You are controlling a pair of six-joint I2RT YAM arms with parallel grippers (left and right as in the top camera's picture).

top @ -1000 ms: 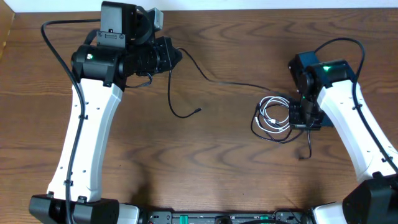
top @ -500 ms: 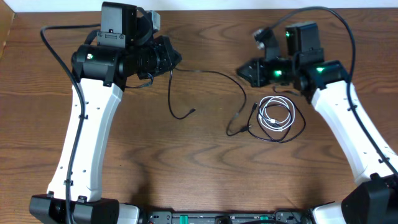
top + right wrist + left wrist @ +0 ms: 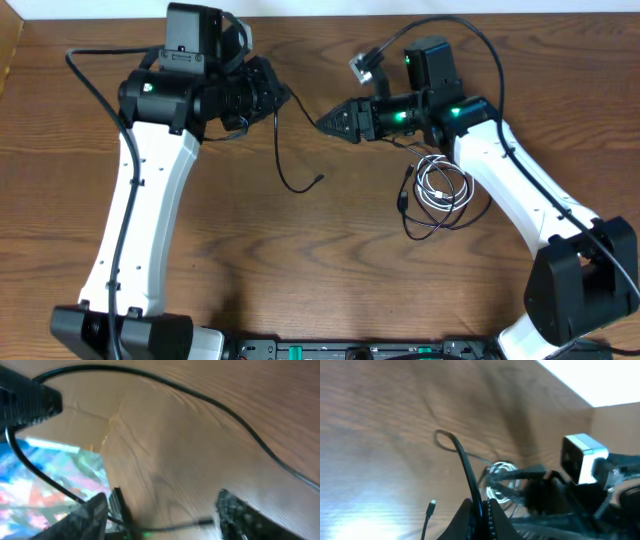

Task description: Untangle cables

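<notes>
My left gripper (image 3: 285, 101) is shut on the black cable (image 3: 277, 150) at the back middle of the table. From the jaws, one strand drops to a small plug (image 3: 318, 180). In the left wrist view the black cable (image 3: 462, 460) rises from between the closed fingers (image 3: 470, 519). My right gripper (image 3: 325, 122) stands open just right of the left one, pointing at it. In the right wrist view the black cable (image 3: 200, 395) arcs above the right gripper (image 3: 162, 496), and a blurred strand with a plug end (image 3: 200, 522) crosses between the spread fingers. The white cable (image 3: 441, 185) lies coiled under the right arm, with black loops round it.
The wooden table (image 3: 330, 280) ends at a pale wall along the back edge. Thick black arm wires (image 3: 88, 75) (image 3: 490, 40) loop off the left arm and over the right arm. The right arm's camera block (image 3: 582, 457) shows close to my left gripper.
The right gripper rose from the coil with a black strand, swung left toward the left gripper and opened. The strand's plug end now lies beside the white coil. The left gripper stayed shut.
</notes>
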